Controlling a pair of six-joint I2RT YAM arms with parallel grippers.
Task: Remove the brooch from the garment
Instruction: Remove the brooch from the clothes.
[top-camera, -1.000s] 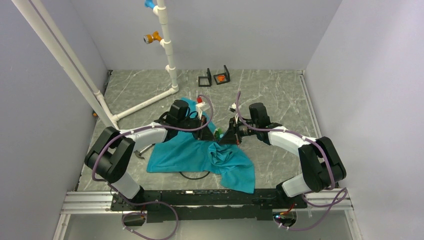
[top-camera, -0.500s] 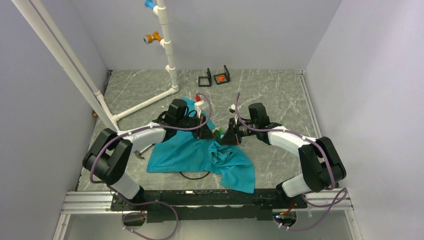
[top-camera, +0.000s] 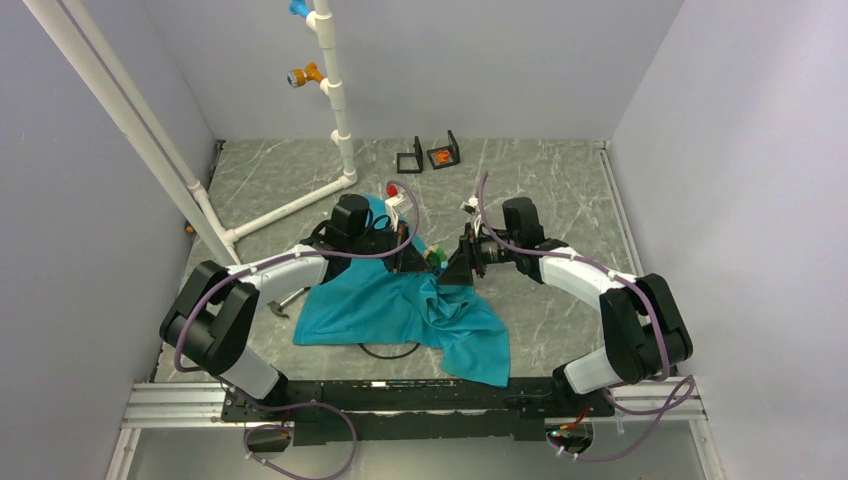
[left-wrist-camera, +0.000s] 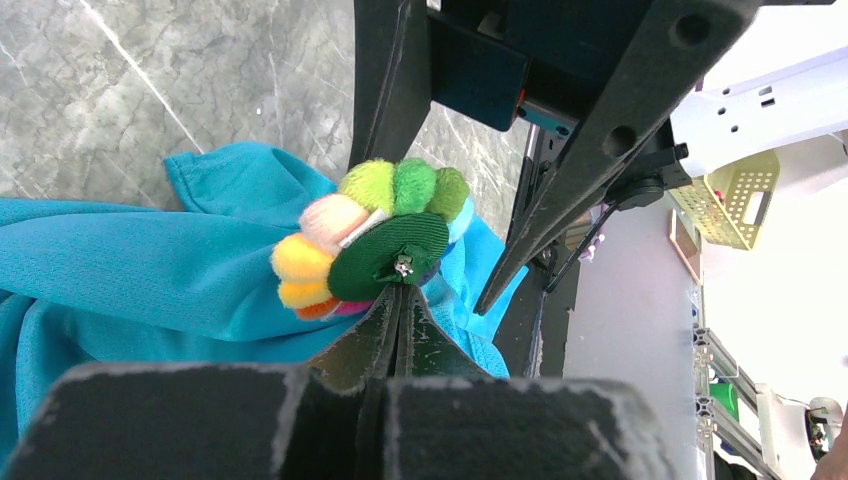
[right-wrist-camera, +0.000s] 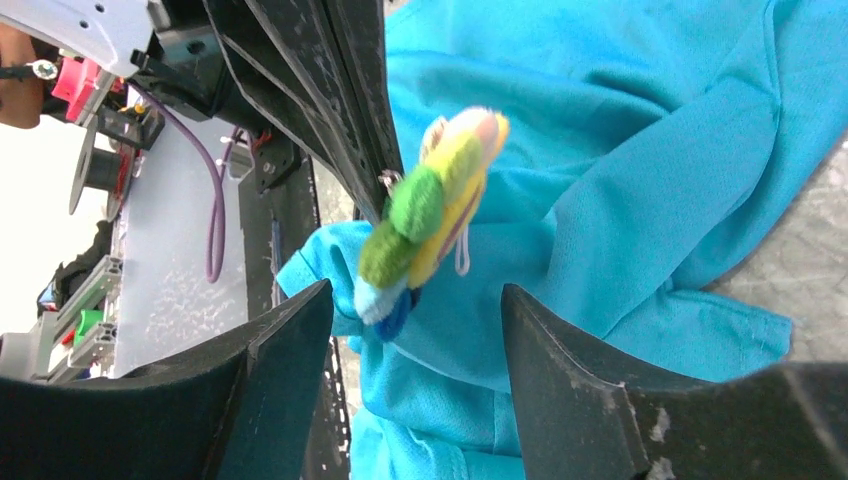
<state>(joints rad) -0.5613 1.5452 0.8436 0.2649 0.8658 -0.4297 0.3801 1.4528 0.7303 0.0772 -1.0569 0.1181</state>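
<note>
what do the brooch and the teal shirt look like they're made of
The brooch looks like soft, fuzzy pom-poms in yellow, pink and green, set round a matte green ribbed fabric disc. The small shiny speck at the disc's centre is probably a metal pin. The garment seems to be thin teal cloth, likely a knit, with a matte finish. It drapes in soft folds and shows a fine weave up close.

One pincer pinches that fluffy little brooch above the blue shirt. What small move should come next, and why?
Probably the right pincer should close gently on the brooch, while the left stays shut on its back. The right pincer stands open around the brooch, gripping nothing. Whether the brooch is clear of the shirt is hidden.
</note>
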